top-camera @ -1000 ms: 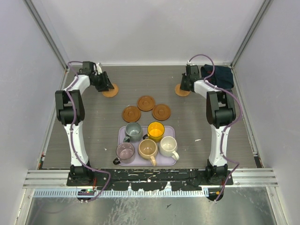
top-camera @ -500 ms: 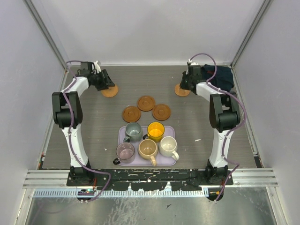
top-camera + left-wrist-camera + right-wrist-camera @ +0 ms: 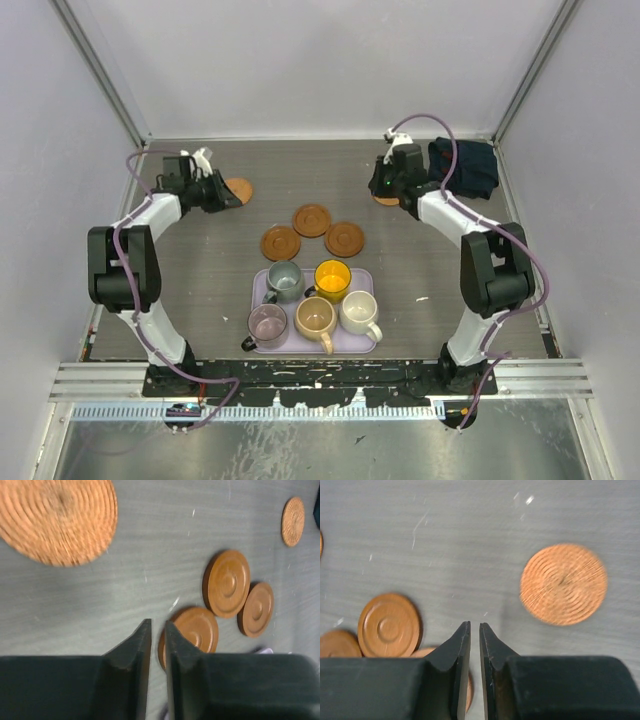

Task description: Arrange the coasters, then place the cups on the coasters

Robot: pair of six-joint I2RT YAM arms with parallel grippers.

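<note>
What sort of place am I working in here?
Most likely a lab test cell, not a home kitchen: plain white walls box in the grey table, two arms are bolted to an aluminium rail, and mugs sit staged on a lavender tray.

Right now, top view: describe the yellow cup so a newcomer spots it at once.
Find the lavender tray at the near middle of the table. On it, the yellow cup is the right one of the far pair, beside the grey-green cup. No other cup there is bright yellow.
</note>
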